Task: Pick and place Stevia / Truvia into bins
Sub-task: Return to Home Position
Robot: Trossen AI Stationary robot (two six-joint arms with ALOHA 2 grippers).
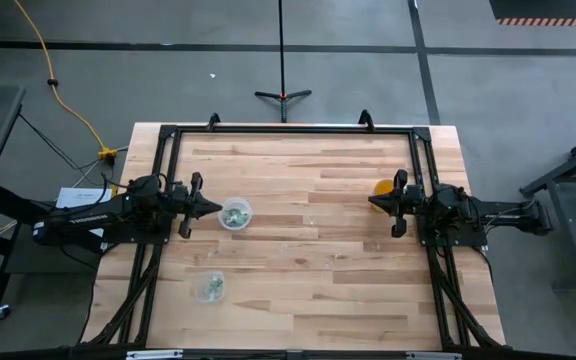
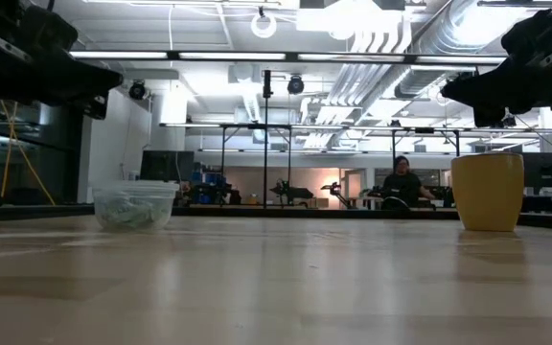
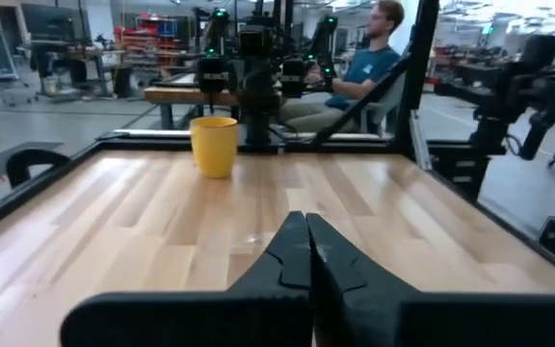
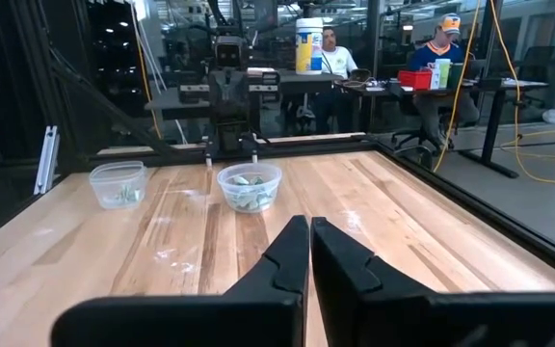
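Top-down camera first: the two arms sit at opposite sides of the light wooden table (image 1: 308, 260), pointing in at each other. The left gripper (image 1: 215, 208) is pinched to a point and carries nothing, with its tips just beside a small round clear plastic cup (image 1: 249, 212) with a whitish rim. The tiny pale green-and-white paper sweetener packets (image 1: 234, 215) lie heaped inside that cup. There's another little pile in a second clear cup (image 1: 198, 285), nearer the table's front edge on the same side. The right gripper (image 1: 372, 203) is also closed and empty, just beside a plain yellow cup (image 1: 384, 187).

The table-height camera only catches one clear cup, with packets in it, plus the yellow cup off to the other side. The arms are just dark shapes up in the corners, so you can't read the fingers there.

The wrist cams fill that in. The left one shows its own fingers (image 3: 287, 253) pressed flat together, with the yellow cup and the other arm straight ahead and a seated person (image 3: 369, 63) beyond the table. The right one shows only a hairline slit between its fingers (image 4: 279, 255) — and it's the only low angle with both packet-filled clear cups side by side.
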